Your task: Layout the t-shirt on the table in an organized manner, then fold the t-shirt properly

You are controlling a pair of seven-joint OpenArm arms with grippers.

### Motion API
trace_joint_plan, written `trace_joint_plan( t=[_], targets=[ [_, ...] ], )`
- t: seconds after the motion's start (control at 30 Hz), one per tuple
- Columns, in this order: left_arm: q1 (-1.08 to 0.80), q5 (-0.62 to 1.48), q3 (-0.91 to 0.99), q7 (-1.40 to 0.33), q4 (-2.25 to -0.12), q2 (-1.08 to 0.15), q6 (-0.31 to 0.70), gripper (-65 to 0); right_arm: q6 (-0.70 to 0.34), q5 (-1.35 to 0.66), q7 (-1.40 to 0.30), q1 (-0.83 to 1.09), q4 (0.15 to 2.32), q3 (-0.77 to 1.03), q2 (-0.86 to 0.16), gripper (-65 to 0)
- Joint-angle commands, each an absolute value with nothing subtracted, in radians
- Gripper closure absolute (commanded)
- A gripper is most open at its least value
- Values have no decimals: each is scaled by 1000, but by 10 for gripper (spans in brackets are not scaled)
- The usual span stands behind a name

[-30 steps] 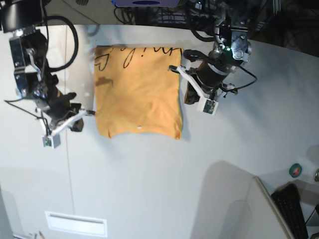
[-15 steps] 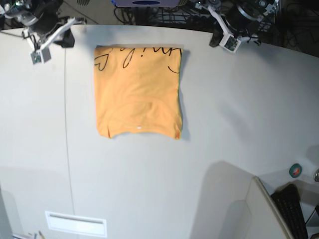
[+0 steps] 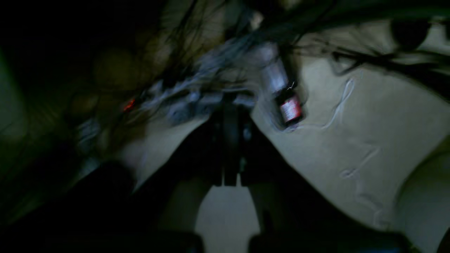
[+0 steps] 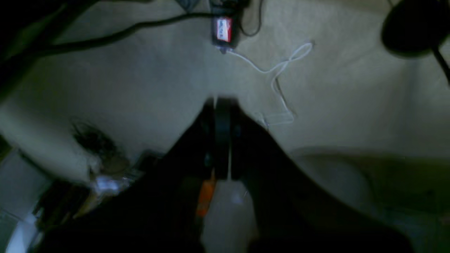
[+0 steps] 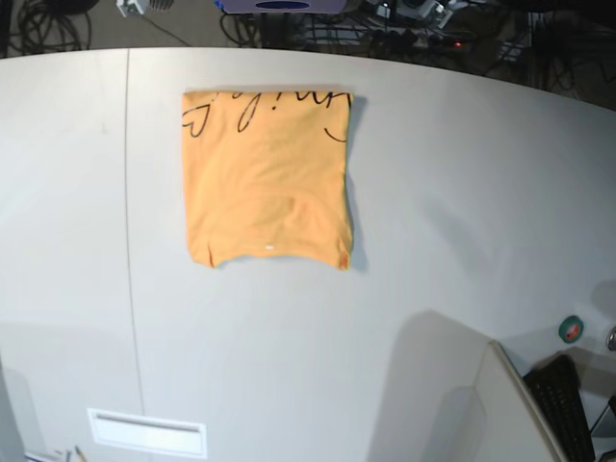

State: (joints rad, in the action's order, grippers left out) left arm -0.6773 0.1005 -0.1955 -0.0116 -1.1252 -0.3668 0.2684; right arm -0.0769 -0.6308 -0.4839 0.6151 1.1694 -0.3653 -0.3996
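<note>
- Now the t-shirt lies flat on the table, folded into a neat, roughly rectangular orange-yellow panel toward the far side of the tabletop.
- Black script runs along its far edge, with a heart outline at the far corner on the base view's left.
- Its near edge shows a shallow curved dip with a tiny white mark at its middle, and 2 small points stick out at the near corners.
- A thin dark seam line crosses the table front to back, beside the shirt on the base view's left and not touching it.
- Neither arm touches the shirt; both are lifted clear of the tabletop.
- In the left wrist view the left gripper appears as a dark blurred shape; its jaws seem nearly together with only a narrow slit between them, and nothing is visibly held, though motion blur makes this uncertain.
- In the right wrist view the right gripper likewise has its jaws drawn close together, with no cloth between them.
- Both wrist cameras look at a dim floor area with a small red-labelled box and a loose white cable.
- At the table's near edge sit a white rectangular label, a dark keyboard and a small green round object.
</note>
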Motion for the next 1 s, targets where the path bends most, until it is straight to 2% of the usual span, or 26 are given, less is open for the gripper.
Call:
trace_joint_plan(
  t=[0.0, 0.17, 0.33, 0.4, 0.57, 0.67, 0.97],
  targets=[
    [-682, 97, -217, 15, -1067, -369, 275, 0, -84, -631, -472, 585, 1112, -378, -412, 0],
    [-529, 99, -263, 131, -688, -266, 274, 0, -176, -631, -295, 392, 742, -526, -389, 0],
    [-337, 99, -262, 432, -160, -147, 272, 0, -255, -631, -84, 240, 398, -677, -317, 0],
    [-292, 99, -274, 518, -36, -108, 272, 0, -257, -631, 25, 220, 311, -720, -286, 0],
    [-297, 104, -266, 479, -61, -96, 272, 0, -255, -634, 205, 217, 239, -740, -243, 0],
    [-294, 104, -266, 426, -67, -97, 272, 0, -255, -638, 213, 219, 239, -739, -239, 0],
    [-286, 105, -263, 426, -67, -104, 272, 0, -255, -639, 214, 222, 239, -737, -208, 0]
  ],
)
